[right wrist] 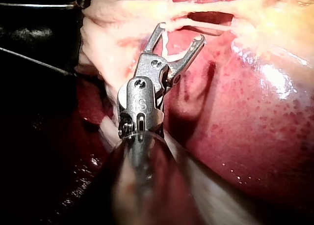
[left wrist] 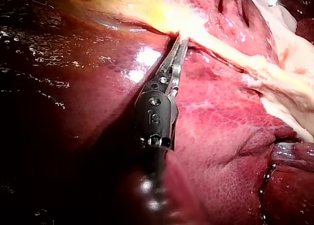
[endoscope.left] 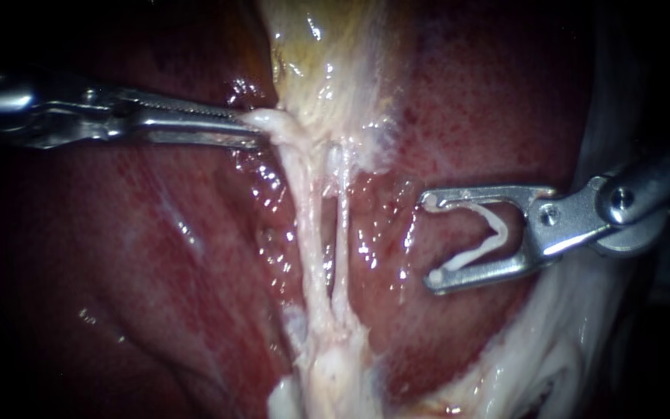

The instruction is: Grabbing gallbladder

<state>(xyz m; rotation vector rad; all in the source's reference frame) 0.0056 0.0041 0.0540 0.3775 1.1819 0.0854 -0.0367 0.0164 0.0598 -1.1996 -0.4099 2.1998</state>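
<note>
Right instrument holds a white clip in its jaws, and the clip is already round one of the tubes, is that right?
Not quite. The right instrument holds the white clip, but the clip is clear of both tubes, over the liver beside them. The endoscope view shows it.

Both the left instrument (endoscope.left: pixel 251 129) and the right instrument (endoscope.left: pixel 431 239) are bare metal, smooth and brightly polished; the clip (endoscope.left: pixel 493 230) looks white, matt plastic; the liver (endoscope.left: pixel 118 264) is wet, glossy and finely mottled; the gallbladder (endoscope.left: pixel 327 70) is slick, pale, filmy membrane.
</note>
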